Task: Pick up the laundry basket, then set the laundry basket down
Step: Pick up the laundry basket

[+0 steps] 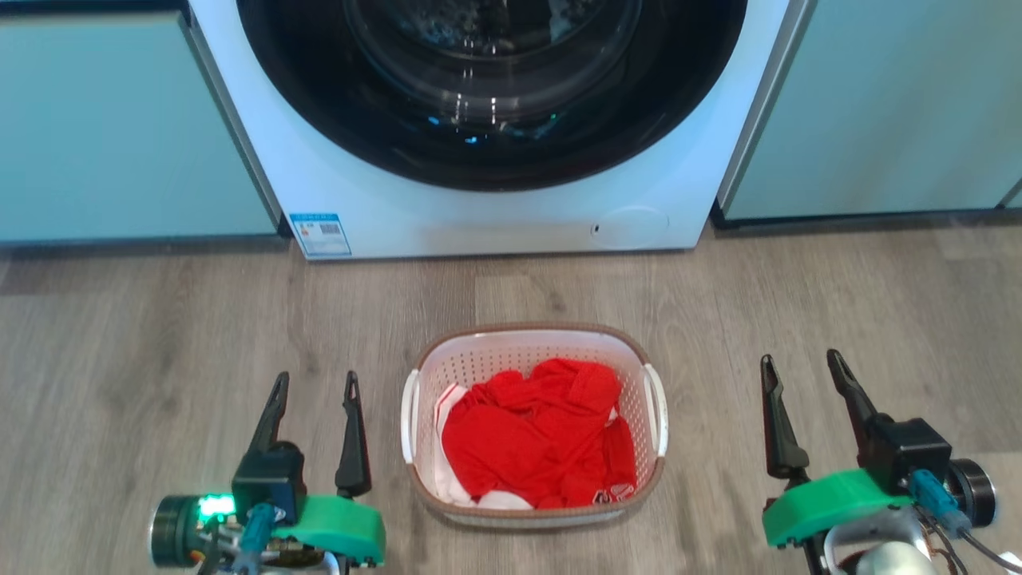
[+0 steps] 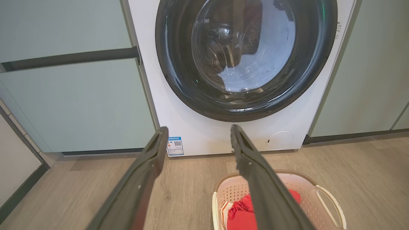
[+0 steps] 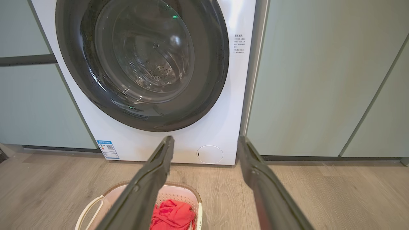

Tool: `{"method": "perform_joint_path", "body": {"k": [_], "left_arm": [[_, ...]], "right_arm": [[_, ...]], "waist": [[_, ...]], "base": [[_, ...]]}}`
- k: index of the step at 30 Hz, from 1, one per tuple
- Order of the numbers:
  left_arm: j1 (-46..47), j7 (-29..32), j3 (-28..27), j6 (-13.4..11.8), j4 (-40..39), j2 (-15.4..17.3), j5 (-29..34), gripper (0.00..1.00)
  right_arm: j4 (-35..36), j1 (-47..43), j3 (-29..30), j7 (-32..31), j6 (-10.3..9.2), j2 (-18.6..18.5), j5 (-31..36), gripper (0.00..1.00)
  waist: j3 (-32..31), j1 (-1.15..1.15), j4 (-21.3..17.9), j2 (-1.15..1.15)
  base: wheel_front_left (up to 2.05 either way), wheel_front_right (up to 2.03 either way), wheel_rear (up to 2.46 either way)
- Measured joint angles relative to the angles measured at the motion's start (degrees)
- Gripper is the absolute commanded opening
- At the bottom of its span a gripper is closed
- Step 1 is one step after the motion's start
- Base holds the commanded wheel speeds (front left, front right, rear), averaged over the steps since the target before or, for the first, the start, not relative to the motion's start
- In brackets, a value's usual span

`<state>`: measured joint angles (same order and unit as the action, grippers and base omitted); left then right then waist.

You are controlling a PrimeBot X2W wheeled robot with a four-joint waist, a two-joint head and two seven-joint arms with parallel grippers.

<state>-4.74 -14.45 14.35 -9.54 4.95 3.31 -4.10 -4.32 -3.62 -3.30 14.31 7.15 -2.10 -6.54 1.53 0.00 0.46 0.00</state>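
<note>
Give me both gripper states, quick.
Left gripper: open, holding nothing, left of the laundry basket.
Right gripper: open, holding nothing, right of the basket.

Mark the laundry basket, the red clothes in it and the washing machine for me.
laundry basket [image 1: 527, 328]: head view, far side of its brown rim.
red clothes [image 1: 535, 439]: head view, middle of the heap.
washing machine [image 1: 479, 228]: head view, white panel under the door.
</note>
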Motion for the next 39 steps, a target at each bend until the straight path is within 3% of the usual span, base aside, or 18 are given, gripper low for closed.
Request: {"method": "perform_joint_path", "body": {"k": [10, 20, 39], "left_arm": [[5.5, 0.0, 1.5, -0.1, 4.0, -0.1, -1.1, 1.00], [18.3, 0.0, 3.9, -1.6, 11.7, -0.5, -5.6, 1.00], [37.9, -0.2, 12.1, -3.1, 28.4, -1.2, -14.9, 1.00]], "right_arm": [[-4.3, 6.5, 0.3, 0.0, 0.00, -0.2, -0.6, 1.00], [-11.6, 18.8, -0.3, 0.0, 0.00, -3.8, -3.7, 1.00], [-22.2, 34.5, -1.7, 0.0, 0.00, -6.2, -8.7, 1.00]], "waist": [[6.8, 0.02, -0.1, 0.00], [19.2, 0.02, 0.0, 0.00], [40.7, 0.01, 1.2, 0.00]], "base": [[0.00, 0.00, 0.00], [0.00, 0.00, 0.00], [0.00, 0.00, 0.00]]}}
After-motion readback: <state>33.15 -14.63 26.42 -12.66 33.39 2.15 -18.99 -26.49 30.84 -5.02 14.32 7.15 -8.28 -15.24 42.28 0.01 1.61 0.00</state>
